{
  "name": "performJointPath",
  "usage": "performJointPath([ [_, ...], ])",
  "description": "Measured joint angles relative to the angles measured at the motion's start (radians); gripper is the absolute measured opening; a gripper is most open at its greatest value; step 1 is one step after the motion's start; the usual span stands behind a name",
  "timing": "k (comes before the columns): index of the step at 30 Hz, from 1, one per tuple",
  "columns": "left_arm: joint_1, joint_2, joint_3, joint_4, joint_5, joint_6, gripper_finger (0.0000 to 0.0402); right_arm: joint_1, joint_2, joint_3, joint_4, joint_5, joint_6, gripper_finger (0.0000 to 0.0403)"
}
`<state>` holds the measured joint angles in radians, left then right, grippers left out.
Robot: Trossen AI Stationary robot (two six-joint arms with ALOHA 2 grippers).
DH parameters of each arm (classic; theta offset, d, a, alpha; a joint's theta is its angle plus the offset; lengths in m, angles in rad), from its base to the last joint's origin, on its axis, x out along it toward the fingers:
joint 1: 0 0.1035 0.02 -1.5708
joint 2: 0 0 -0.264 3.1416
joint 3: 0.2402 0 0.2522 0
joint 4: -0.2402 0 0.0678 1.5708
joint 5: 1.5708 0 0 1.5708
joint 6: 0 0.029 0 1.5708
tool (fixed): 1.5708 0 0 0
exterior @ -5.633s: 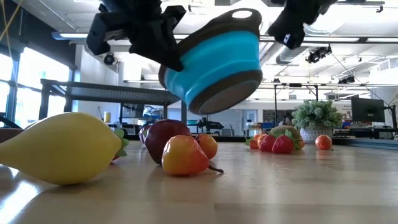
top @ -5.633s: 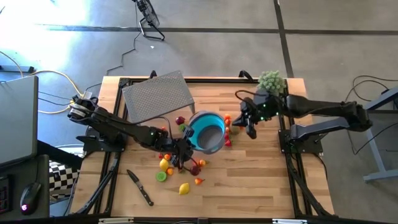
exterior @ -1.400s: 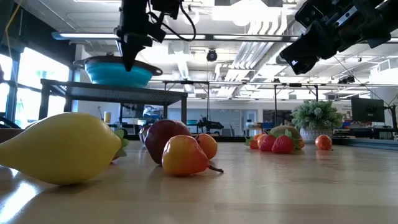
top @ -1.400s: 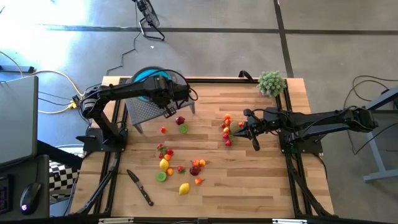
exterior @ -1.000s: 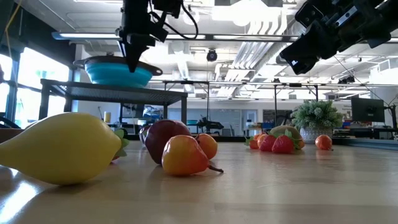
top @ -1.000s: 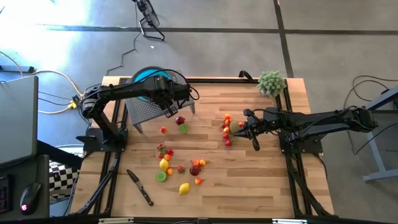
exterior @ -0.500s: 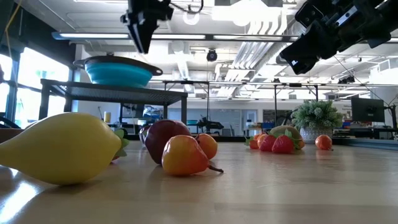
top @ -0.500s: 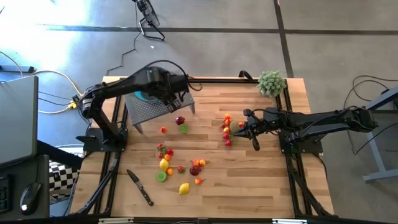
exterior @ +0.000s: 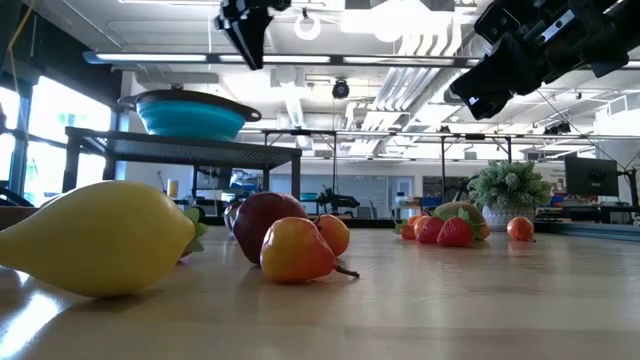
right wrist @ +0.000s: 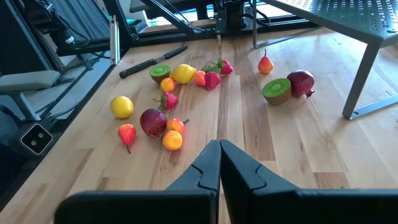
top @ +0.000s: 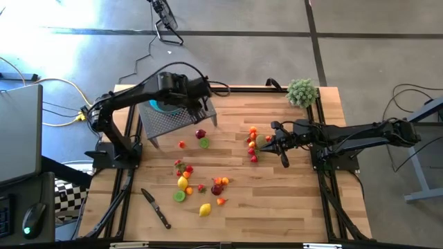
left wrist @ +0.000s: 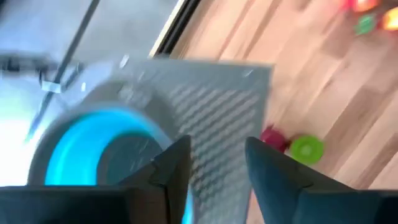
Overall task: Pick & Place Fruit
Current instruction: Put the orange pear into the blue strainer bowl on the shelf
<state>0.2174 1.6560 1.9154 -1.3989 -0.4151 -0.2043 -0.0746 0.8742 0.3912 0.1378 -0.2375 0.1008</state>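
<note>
Setting: wooden bench [top: 291,200] on a grey concrete floor; low view looks into a large hall with ceiling pipes.

Item 1: perforated grey metal stand [top: 176,117], at 10 o'clock on the bench. A teal bowl [top: 160,106] sits on top of it.

Item 2: left end effector [left wrist: 214,165], above the stand just beside the bowl, fingers parted with a gap between them, grasping nothing.

Item 3: right end effector [right wrist: 219,163], hovering above the bench at 3 o'clock, fingers pressed together, empty.

Item 4: fruit, scattered on the bench, none in the bowl. Main cluster [top: 201,187] toward 7 o'clock: yellow lemon [exterior: 95,237], dark red apple [exterior: 268,222], orange-red pear [exterior: 297,250], plus small red, orange and green pieces. Second cluster [top: 255,144] just beside the right end effector. A maroon fruit [top: 201,134] and a halved green fruit [top: 204,143] lie by the stand's near edge.

Item 5: black-handled knife [top: 156,208], at 8 o'clock.

Item 6: fuzzy green plant ball [top: 302,90], at 1 o'clock corner.
</note>
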Motion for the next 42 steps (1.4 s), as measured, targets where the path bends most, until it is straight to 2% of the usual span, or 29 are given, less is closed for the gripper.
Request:
performJointPath([
  [4, -0.062, -0.036, -0.051, 0.156, 0.016, 0.061, 0.0080, 0.000, 0.000, 0.000, -0.008, 0.000, 0.000, 0.0002],
  [9, -0.141, -0.063, -0.176, 0.380, 0.071, 0.130, 0.0008, 0.000, 0.000, 0.000, -0.010, 0.001, 0.000, 0.0002],
  [13, -0.191, -0.093, -0.298, 0.532, 0.072, 0.159, 0.0012, 0.000, 0.000, 0.000, -0.010, 0.000, 0.001, 0.0002],
  [15, -0.207, -0.109, -0.385, 0.672, 0.076, 0.174, 0.0012, 0.000, 0.000, 0.000, -0.011, 0.000, 0.002, 0.0002],
  [19, -0.213, -0.146, -0.585, 0.975, 0.197, 0.189, 0.0002, 0.000, 0.000, 0.000, -0.014, 0.003, 0.002, 0.0002],
  [22, -0.213, -0.187, -0.714, 1.127, 0.295, 0.200, 0.0003, 0.000, 0.000, 0.000, -0.015, 0.003, 0.002, 0.0002],
  [27, -0.226, -0.281, -0.874, 1.267, 0.305, 0.216, 0.0001, 0.000, 0.000, 0.000, -0.014, 0.003, 0.001, 0.0002],
  [32, -0.261, -0.403, -1.021, 1.428, 0.297, 0.317, 0.0001, 0.000, 0.000, 0.000, -0.006, 0.005, 0.000, 0.0002],
  [36, -0.271, -0.484, -1.140, 1.550, 0.297, 0.393, 0.0001, 0.000, 0.000, -0.001, 0.004, 0.063, -0.001, 0.0002],
  [42, -0.271, -0.573, -1.242, 1.578, 0.304, 0.399, 0.0001, 0.000, 0.000, -0.001, 0.017, 0.109, 0.007, 0.0002],
])
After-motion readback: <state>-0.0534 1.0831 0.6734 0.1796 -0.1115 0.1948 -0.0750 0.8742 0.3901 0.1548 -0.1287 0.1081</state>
